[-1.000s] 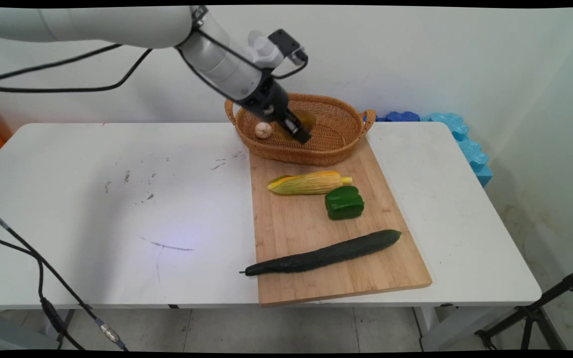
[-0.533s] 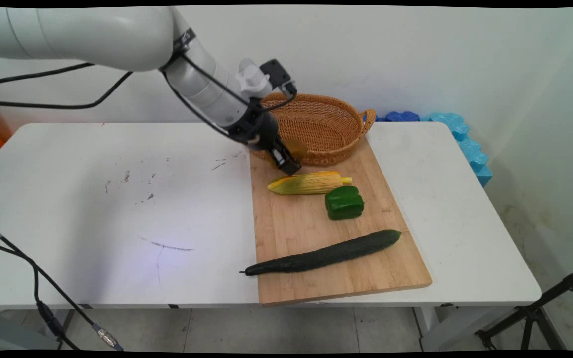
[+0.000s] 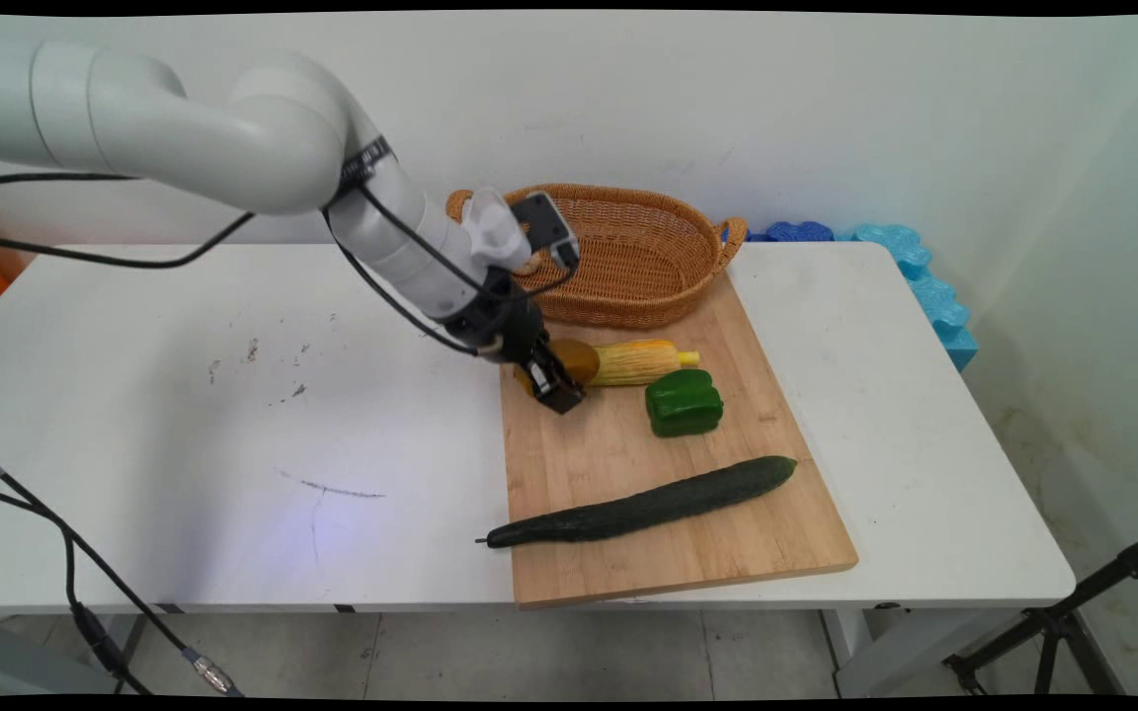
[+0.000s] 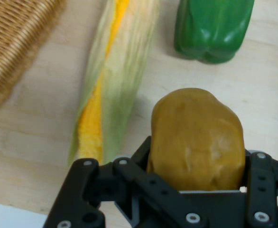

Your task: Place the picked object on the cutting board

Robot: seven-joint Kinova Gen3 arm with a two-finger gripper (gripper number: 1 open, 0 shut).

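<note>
A brown potato (image 4: 196, 140) is clamped in the pincer (image 3: 554, 383), held low over the cutting board (image 3: 727, 553) at centre frame, beside the corn (image 3: 633, 362).

1. Potato (image 4: 196, 137) was ochre-brown, in the black end effector (image 3: 557, 383).
2. Corn (image 3: 636, 361): yellow, pale green husk.
3. Pepper (image 3: 684, 402) green; cucumber (image 3: 643, 508) dark green.
4. Basket (image 3: 628, 259) tan woven; board (image 3: 668, 553) light wood; surface (image 3: 233, 415) white.

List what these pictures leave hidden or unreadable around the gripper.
- Main view: the arm covers the left end of the corn and the near left part of the basket.
- Hand view: the potato hides the fingertips; the gripper's linkage hides its underside.
- Hand view: the top edge crops the green pepper.
</note>
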